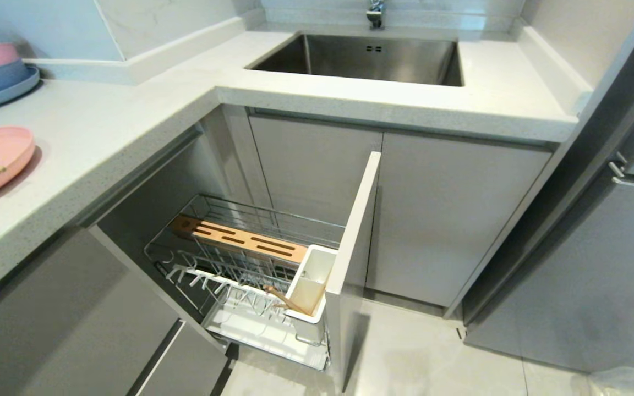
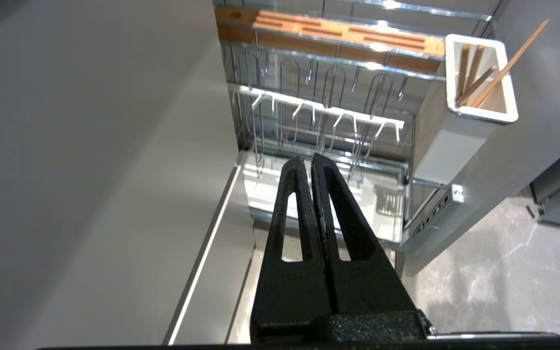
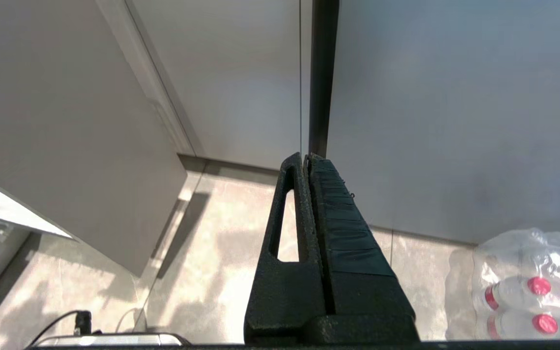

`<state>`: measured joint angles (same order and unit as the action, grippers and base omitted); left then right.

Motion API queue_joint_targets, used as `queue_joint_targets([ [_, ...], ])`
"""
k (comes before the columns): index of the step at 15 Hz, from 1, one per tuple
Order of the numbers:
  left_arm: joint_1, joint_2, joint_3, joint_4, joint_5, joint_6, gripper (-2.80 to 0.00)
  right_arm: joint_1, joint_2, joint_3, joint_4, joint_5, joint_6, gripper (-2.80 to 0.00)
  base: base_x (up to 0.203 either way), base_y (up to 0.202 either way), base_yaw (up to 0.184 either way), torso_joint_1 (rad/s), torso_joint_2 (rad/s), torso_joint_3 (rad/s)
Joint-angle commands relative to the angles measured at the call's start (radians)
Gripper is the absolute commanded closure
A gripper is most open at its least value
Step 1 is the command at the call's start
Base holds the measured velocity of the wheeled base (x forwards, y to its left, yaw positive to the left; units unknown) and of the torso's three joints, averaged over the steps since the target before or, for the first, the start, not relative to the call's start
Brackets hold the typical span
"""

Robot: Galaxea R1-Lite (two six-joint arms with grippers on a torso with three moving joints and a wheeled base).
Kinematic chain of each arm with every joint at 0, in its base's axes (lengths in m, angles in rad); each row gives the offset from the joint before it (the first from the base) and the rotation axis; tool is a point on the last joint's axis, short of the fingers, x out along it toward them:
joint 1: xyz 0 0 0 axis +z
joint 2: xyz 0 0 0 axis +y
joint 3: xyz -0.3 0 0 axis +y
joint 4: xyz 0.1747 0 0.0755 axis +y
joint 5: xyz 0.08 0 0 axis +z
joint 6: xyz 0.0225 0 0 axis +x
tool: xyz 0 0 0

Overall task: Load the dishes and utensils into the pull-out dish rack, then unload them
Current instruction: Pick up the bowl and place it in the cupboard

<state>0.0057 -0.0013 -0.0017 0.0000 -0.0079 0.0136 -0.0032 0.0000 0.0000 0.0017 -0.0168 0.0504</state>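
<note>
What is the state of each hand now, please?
Left hand: closed, holding nothing.
Right hand: closed, holding nothing.

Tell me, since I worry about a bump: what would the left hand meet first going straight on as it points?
Probably the pull-out dish rack: the shut left hand points at its white drip tray, though depth is unclear.

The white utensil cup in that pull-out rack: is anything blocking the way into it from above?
Nothing visible does. The white utensil cup is open-topped with only wooden chopsticks leaning inside, and the pull-out rack stands drawn out, uncovered.
</note>
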Motion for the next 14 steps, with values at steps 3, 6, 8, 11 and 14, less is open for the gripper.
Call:
queue_joint_targets([
  [3, 0.0, 0.0, 0.0, 0.0, 0.0, -0.001, 0.0, 0.0, 0.0, 0.002, 0.0, 0.0, 0.0, 0.0, 0.0, 0.0, 0.0, 0.002, 0.0, -0.192],
  [6, 0.0, -0.001, 0.0, 0.0, 0.0, 0.0, 0.0, 0.0, 0.0, 0.002, 0.0, 0.0, 0.0, 0.0, 0.0, 0.0, 0.0, 0.002, 0.0, -0.198],
  [8, 0.0, 0.0, 0.0, 0.0, -0.001, -0.002, 0.0, 0.0, 0.0, 0.002, 0.0, 0.0, 0.0, 0.0, 0.0, 0.0, 0.0, 0.003, 0.0, -0.16],
  [11, 0.0, 0.0, 0.0, 0.0, 0.0, -0.003, 0.0, 0.0, 0.0, 0.002, 0.0, 0.0, 0.0, 0.0, 0.0, 0.0, 0.0, 0.002, 0.0, -0.038],
  [14, 0.0, 0.0, 0.001, 0.0, 0.0, -0.001, 0.0, 0.0, 0.0, 0.002, 0.0, 0.0, 0.0, 0.0, 0.0, 0.0, 0.0, 0.0, 0.0, 0.0],
])
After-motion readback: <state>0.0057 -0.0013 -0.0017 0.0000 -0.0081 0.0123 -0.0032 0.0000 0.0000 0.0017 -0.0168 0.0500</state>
